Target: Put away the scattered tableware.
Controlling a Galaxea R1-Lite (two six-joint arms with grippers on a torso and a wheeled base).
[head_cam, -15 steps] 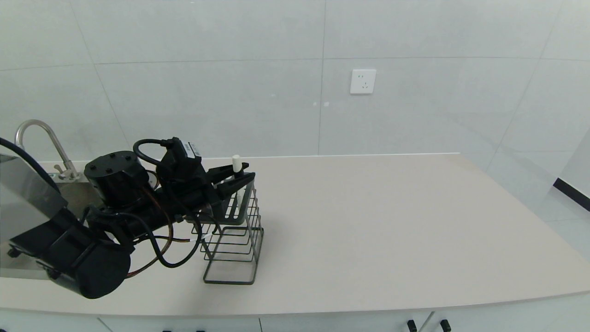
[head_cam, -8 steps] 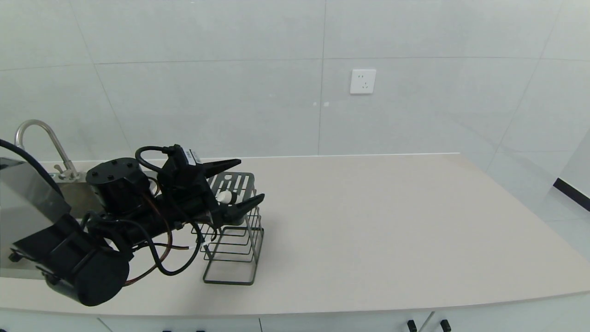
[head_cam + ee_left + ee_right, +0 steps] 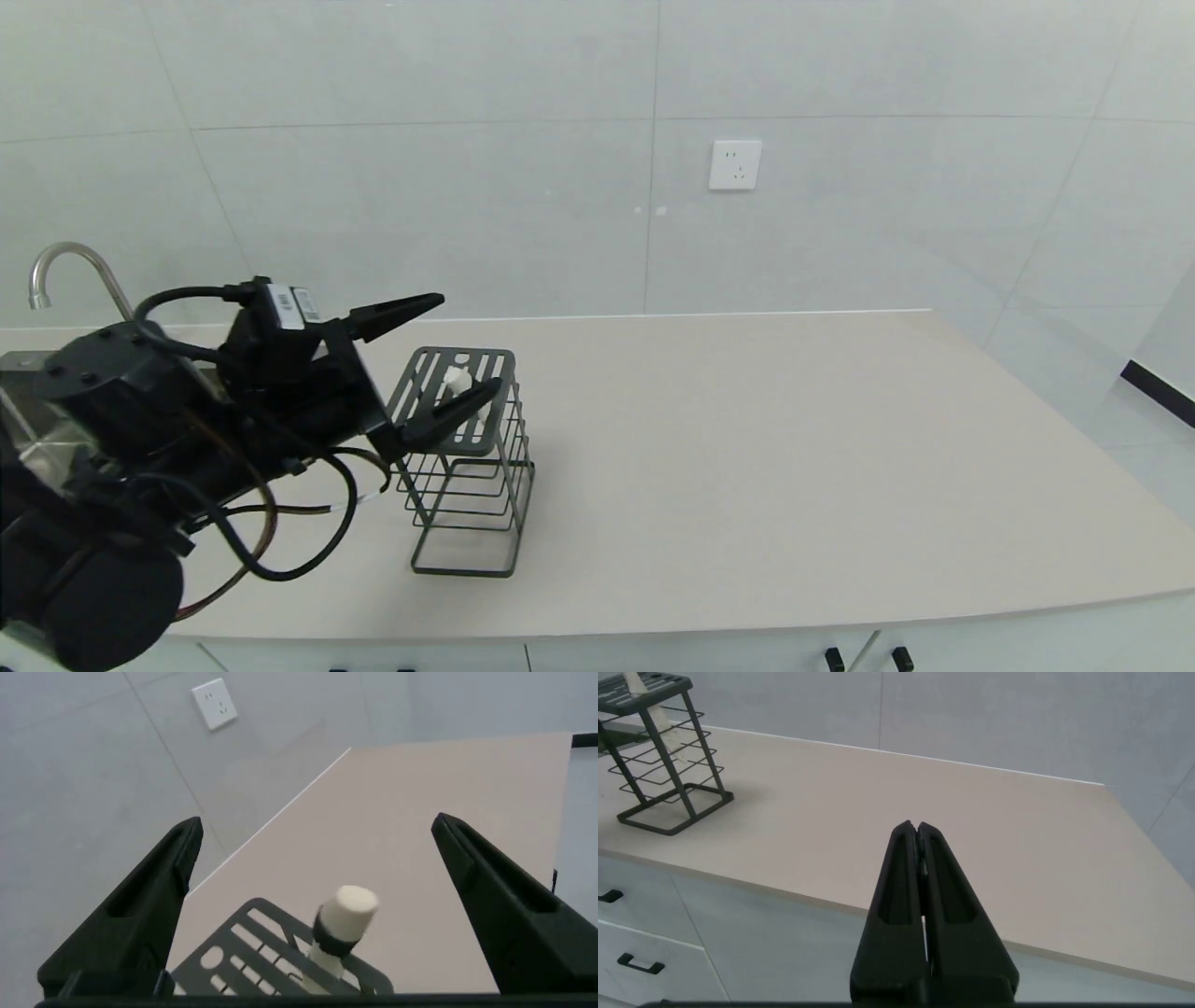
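The left gripper (image 3: 467, 343) hangs at the wire rack (image 3: 471, 485) on the bench (image 3: 747, 448), its fingers spread wide and empty over the slotted top where a white-handled utensil (image 3: 456, 378) stands, while the right gripper (image 3: 917, 829), fingers pressed together on nothing, sits well apart near the bench's front edge.

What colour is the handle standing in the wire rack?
The handle is cream-white, clearest in left wrist view.
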